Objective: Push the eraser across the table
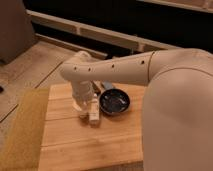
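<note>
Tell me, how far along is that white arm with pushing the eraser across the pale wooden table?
Done: the white arm's gripper is raised above the light wooden plank table, beside the dark round bowl. In hand: the shut gripper is over small pale things on the table. Left: seemingly most of the push, since the gripper is still raised.

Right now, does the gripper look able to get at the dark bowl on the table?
Probably yes. The gripper is raised above the table, just left of the dark bowl, and I see no clear obstacle between them.
</note>
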Controlling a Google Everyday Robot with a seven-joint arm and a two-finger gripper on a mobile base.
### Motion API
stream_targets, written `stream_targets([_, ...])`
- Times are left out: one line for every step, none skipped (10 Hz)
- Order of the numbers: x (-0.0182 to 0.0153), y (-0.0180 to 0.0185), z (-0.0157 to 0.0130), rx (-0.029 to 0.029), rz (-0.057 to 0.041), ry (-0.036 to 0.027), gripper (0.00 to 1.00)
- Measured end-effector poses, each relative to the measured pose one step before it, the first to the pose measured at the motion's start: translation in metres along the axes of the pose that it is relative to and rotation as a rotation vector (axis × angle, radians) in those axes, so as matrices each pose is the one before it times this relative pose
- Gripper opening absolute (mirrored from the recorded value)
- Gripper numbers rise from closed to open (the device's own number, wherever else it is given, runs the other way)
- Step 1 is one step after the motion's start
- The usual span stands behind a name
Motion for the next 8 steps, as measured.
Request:
stream_targets([-0.02588, -0.01611, -0.00672, 0.00449, 0.02113, -0.04307, 0.0])
stream_targets([-0.02354, -0.01333, -0.006, 0.00805, -0.00127, -0.04235, 0.0])
stream_targets([-0.01799, -0.0062, -0.00353, 0.0074, -0.02318, -0.03311, 0.0])
stream_targets([-0.02301, 0.00035, -0.00335, 0.00928, -0.06171, -0.04079, 0.0])
stream_targets([-0.01333, 0.0003, 0.00065, 0.00252, -0.03448, -0.02002, 0.0])
stream_targets([-0.00904, -0.00269, 0.00012, 0.00614, -0.02269, -0.0124, 0.0])
stream_targets([-0.00231, -0.0009, 0.00013, 0.00164, -0.00575, -0.00333, 0.0])
stream_targets([-0.0001, 0.00011, -0.00008, -0.00002, -0.00002, -0.00028, 0.0])
